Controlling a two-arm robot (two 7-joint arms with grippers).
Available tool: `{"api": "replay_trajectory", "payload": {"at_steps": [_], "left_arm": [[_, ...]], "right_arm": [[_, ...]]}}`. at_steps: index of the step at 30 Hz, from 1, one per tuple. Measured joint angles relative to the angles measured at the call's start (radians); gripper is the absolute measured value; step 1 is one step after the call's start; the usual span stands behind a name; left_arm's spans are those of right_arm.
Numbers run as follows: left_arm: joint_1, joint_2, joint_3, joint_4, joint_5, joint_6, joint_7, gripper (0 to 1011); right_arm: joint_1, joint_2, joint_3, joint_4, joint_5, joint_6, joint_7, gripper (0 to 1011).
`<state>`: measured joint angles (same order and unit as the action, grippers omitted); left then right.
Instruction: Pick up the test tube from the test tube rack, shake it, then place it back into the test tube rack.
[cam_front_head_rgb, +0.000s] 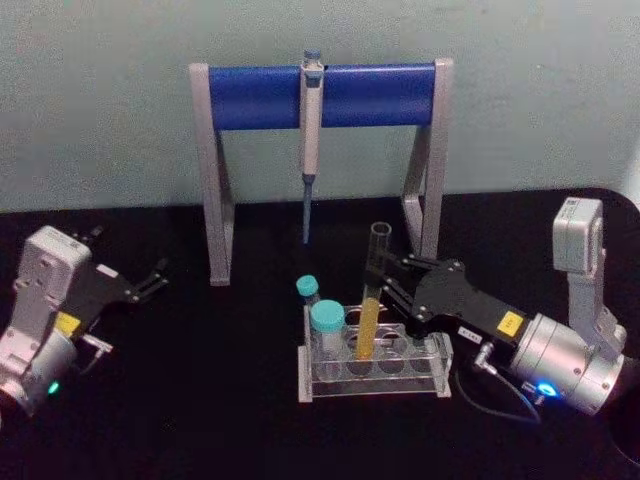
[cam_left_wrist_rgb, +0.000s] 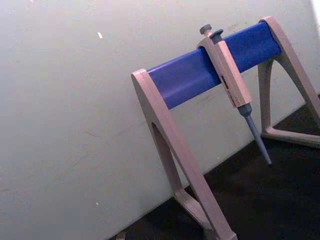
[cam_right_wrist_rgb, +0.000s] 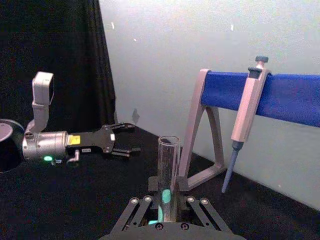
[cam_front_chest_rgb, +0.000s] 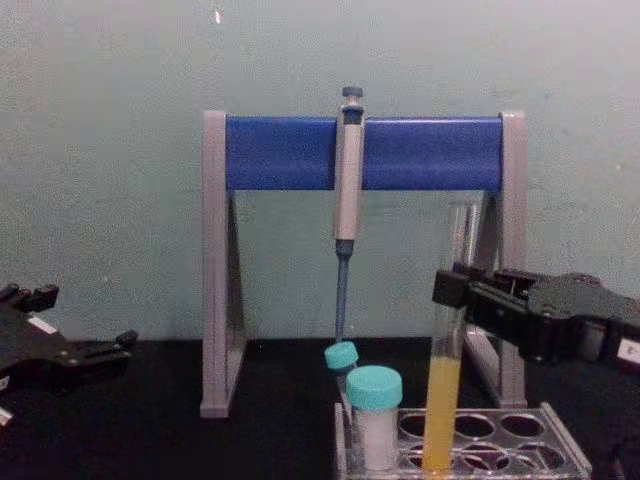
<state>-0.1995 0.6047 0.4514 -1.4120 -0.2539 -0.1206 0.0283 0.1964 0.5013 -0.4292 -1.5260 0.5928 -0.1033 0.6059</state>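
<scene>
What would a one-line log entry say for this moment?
right gripper: at test tube | tube: held in test tube rack, partly lifted | left gripper: open, idle at left

A black bench (cam_front_head_rgb: 200, 400) runs back to a pale wall. Two things stand directly on it — a grey-and-blue pipette stand (cam_front_head_rgb: 215, 200) at the rear, both feet planted, and a clear test tube rack (cam_front_head_rgb: 400, 385) just in front, nearer the stand's right leg.

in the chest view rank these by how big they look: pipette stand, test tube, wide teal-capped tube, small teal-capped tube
pipette stand
test tube
wide teal-capped tube
small teal-capped tube, though it stands farther back and is partly hidden, so this is unsure
</scene>
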Motion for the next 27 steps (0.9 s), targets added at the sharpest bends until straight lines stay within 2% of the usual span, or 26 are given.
{"api": "replay_trajectory", "payload": {"at_steps": [27], "left_arm": [[0.0, 0.0, 0.0, 0.0, 0.0, 0.0, 0.0, 1001]], "right_arm": [[0.021, -0.016, -0.025, 0.053, -0.033, 0.012, 0.002, 228]]}}
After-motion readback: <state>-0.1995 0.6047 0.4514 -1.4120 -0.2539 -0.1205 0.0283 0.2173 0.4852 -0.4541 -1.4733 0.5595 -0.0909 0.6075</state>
